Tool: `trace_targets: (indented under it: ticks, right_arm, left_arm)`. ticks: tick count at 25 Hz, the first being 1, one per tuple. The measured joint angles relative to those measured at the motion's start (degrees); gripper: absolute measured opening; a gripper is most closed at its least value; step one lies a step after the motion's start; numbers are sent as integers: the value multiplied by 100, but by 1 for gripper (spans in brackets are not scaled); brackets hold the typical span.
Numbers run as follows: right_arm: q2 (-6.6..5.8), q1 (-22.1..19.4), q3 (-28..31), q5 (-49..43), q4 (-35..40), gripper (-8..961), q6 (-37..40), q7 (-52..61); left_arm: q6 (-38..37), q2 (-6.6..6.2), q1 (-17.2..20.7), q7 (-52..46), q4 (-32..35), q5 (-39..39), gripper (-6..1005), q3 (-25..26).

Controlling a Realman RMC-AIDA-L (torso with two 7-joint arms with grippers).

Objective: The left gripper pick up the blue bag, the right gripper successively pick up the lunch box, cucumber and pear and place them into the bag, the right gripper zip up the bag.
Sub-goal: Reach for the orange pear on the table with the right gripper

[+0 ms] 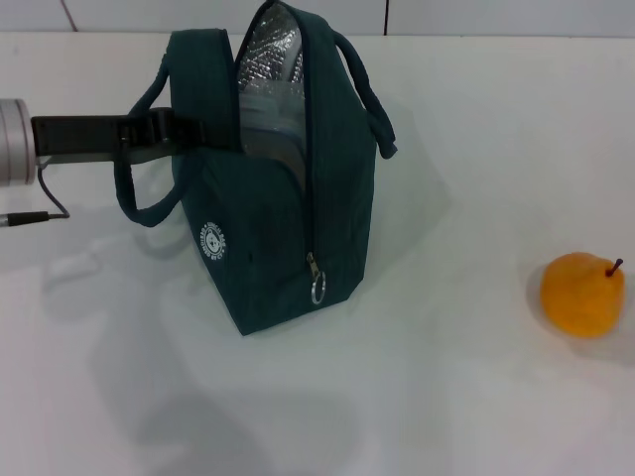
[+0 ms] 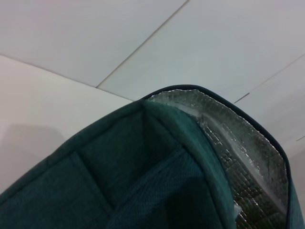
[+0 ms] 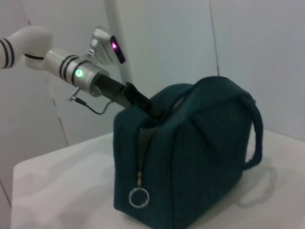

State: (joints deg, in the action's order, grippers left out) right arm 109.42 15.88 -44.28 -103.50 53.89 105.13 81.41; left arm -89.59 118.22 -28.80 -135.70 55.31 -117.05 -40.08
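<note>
The blue bag point(image 1: 278, 218) stands upright on the white table, its top open and the silver lining point(image 1: 268, 59) showing. My left gripper point(image 1: 203, 134) reaches in from the left and is shut on the bag's upper left rim, holding it open. It also shows in the right wrist view point(image 3: 145, 104), and the bag's rim and lining fill the left wrist view point(image 2: 190, 143). The zip's ring pull point(image 1: 317, 288) hangs low on the front seam. The orange-yellow pear point(image 1: 582, 294) lies at the far right. The lunch box shows inside the bag, and the cucumber is out of view. My right gripper is not in view.
The white table point(image 1: 446, 397) extends around the bag. The bag's two handles point(image 1: 367, 89) hang to either side. A thin cable point(image 1: 40, 213) trails from the left arm over the table at the left edge.
</note>
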Motion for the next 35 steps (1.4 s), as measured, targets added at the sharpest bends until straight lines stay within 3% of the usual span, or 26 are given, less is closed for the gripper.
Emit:
trace_targets:
  ticks: [6, 13, 16, 22, 30, 35]
  right_arm:
    - [48, -16, 41, -131, -317, 737, -337, -359]
    - [341, -30, 37, -486, -352, 731, -770, -852]
    - [393, -44, 41, -487, -364, 729, -801, -967]
    - [485, -39, 45, -460, -371, 725, -879, -1098]
    - [515, -28, 42, -434, -421, 719, -933, -1193]
    - [519, -2, 42, -426, -424, 568, -933, -1198]
  left_arm:
    - [3, 0, -10, 12, -3, 0, 50, 0]
    - [3, 0, -11, 25, -3, 0, 50, 0]
    - [3, -1, -8, 26, -3, 0, 50, 0]
    - [3, -1, -14, 25, -3, 2, 50, 0]
    - [3, -1, -25, 21, -3, 5, 50, 0]
    - [3, -1, -23, 18, -3, 7, 50, 0]
